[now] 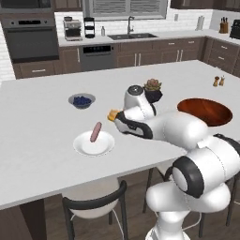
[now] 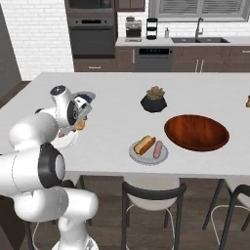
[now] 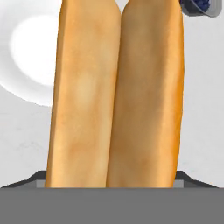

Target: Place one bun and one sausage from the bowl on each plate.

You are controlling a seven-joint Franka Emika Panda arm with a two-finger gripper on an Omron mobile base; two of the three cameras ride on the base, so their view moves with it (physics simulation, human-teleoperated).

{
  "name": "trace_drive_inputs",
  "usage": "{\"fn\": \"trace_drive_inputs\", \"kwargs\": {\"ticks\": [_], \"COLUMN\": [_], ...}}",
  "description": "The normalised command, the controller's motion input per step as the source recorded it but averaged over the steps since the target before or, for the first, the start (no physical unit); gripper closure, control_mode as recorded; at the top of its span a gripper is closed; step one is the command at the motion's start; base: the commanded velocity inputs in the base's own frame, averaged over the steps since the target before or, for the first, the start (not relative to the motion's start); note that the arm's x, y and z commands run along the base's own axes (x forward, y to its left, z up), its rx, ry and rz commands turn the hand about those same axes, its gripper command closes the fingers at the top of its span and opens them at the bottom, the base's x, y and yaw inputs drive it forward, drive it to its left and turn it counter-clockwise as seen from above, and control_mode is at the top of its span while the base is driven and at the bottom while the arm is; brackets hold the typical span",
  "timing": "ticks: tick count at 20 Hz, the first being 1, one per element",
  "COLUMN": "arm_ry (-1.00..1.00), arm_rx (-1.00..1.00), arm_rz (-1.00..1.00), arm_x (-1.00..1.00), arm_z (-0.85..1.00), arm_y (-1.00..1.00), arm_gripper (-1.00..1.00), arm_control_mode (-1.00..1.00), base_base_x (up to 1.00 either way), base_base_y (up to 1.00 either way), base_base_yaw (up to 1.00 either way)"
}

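My gripper [image 1: 114, 116] is shut on a golden-tan bun [image 3: 116, 96], held just right of and above the white plate [image 1: 93, 144]. The bun's orange end [image 1: 112, 115] sticks out of the hand, and my fingertips show on either side of the bun in the hand view. One pinkish sausage [image 1: 95, 132] lies on the white plate's far side. On the grey plate [image 2: 149, 155] lie another bun [image 2: 144, 144] and a sausage [image 2: 158, 149] side by side. The wide reddish-brown bowl [image 2: 196, 132] sits to the right of the grey plate, with bare wood showing inside.
A small grey bowl of blueberries [image 1: 82, 100] stands beyond the white plate. A dark pot with a succulent [image 2: 154, 100] stands behind the grey plate. Stools [image 2: 152, 195] line the counter's near edge. Two small shakers [image 1: 218, 81] stand at the far right.
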Motion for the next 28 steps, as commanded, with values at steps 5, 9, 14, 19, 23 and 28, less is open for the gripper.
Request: {"fn": "trace_drive_inputs", "kwargs": {"ticks": [5,9,14,19,23,28], "arm_ry": [0.41,0.26,0.01,-0.07,-0.02,0.00], "arm_rx": [-0.02,-0.07,-0.09,-0.01,0.00,0.00], "arm_rz": [0.37,0.26,0.06,0.00,0.00,0.00], "arm_x": [0.09,-0.15,0.22,0.57,0.31,0.00], "arm_z": [-0.25,-0.63,-0.75,-0.59,-0.23,0.00], "arm_y": [1.00,0.73,0.49,0.25,0.10,0.00], "arm_gripper": [1.00,1.00,1.00,1.00,-1.00,-1.00], "arm_control_mode": [-1.00,-1.00,-1.00,-1.00,-1.00,-1.00], "base_base_x": [0.00,0.00,0.00,0.00,0.00,0.00], "base_base_y": [0.00,0.00,0.00,0.00,0.00,0.00], "base_base_yaw": [0.00,0.00,0.00,0.00,0.00,0.00]}}
